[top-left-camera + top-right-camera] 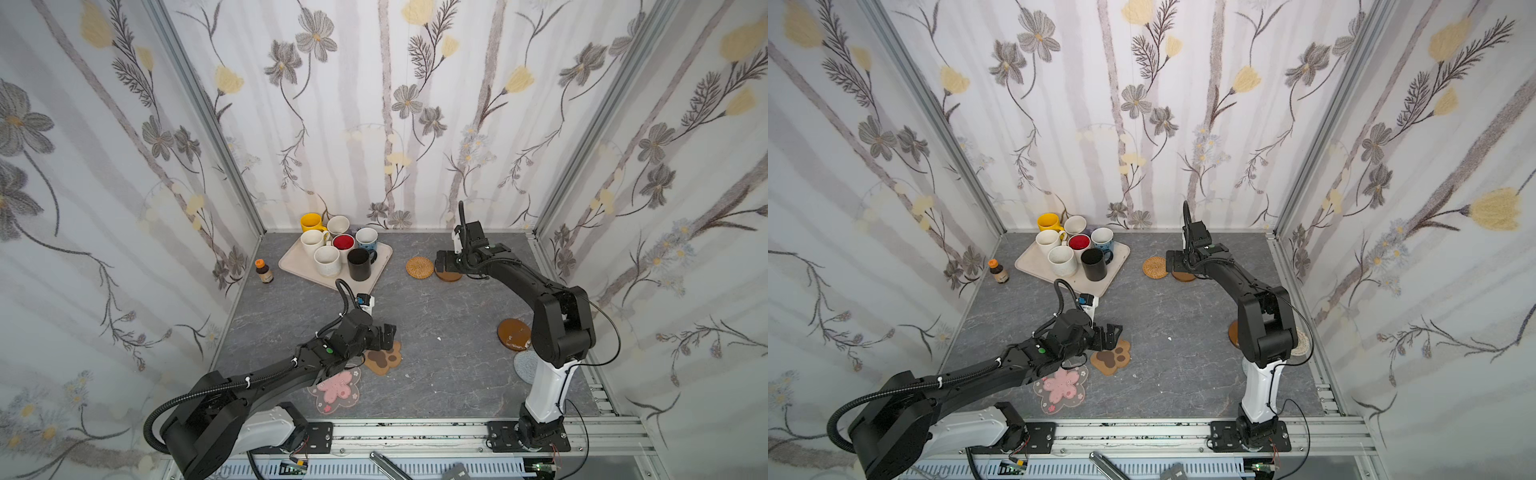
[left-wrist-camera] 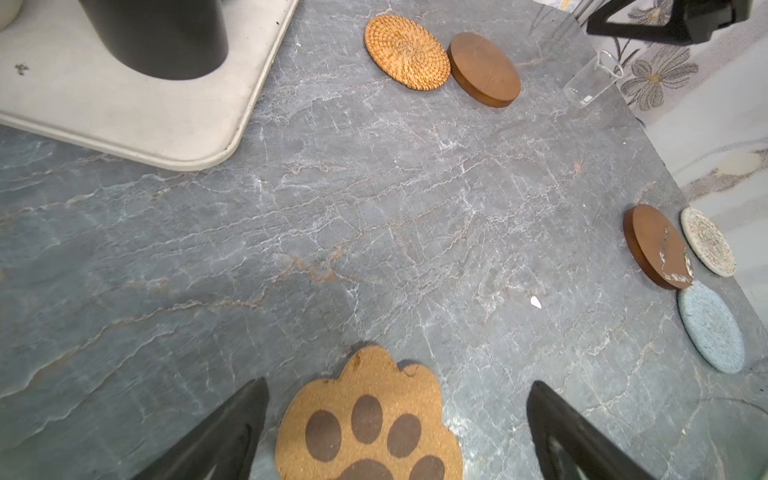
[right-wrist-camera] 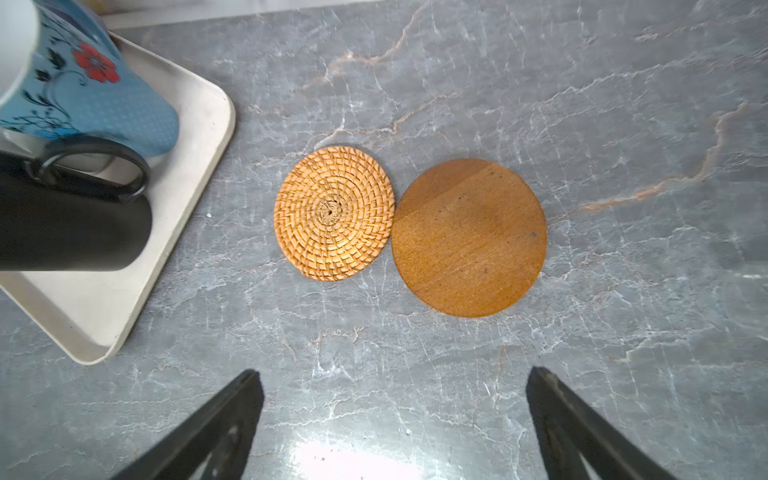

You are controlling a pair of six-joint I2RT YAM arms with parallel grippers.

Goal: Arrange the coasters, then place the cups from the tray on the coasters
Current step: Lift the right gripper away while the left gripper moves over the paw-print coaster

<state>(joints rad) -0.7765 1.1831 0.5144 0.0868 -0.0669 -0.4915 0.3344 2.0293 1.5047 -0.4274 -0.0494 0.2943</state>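
The paw-print coaster (image 2: 368, 424) lies flat just below the left pincer (image 2: 397, 382), whose jaws stand wide apart and grip nothing. The pink blossom coaster (image 1: 336, 388), behind that pincer under its arm, shows only in the top views. Ahead of the right pincer (image 3: 395, 372), likewise spread wide and empty, the woven rattan coaster (image 3: 333, 213) and a wooden round (image 3: 468, 237) lie edge to edge, seemingly touching. Only the left wrist view shows the far cluster clearly. There a second wooden round (image 2: 656, 247) with a flaked white patch has the beige braided mat (image 2: 707, 241) and grey-blue knitted mat (image 2: 710, 328) just beside it, with a clear glass (image 2: 592, 79) well apart from them. The mugs, among them the black mug (image 1: 359, 264) and blue mug (image 3: 104, 99), stand on the tray (image 1: 291, 266), beyond the left pincer. A brown bottle (image 1: 264, 271) stands beside the tray.
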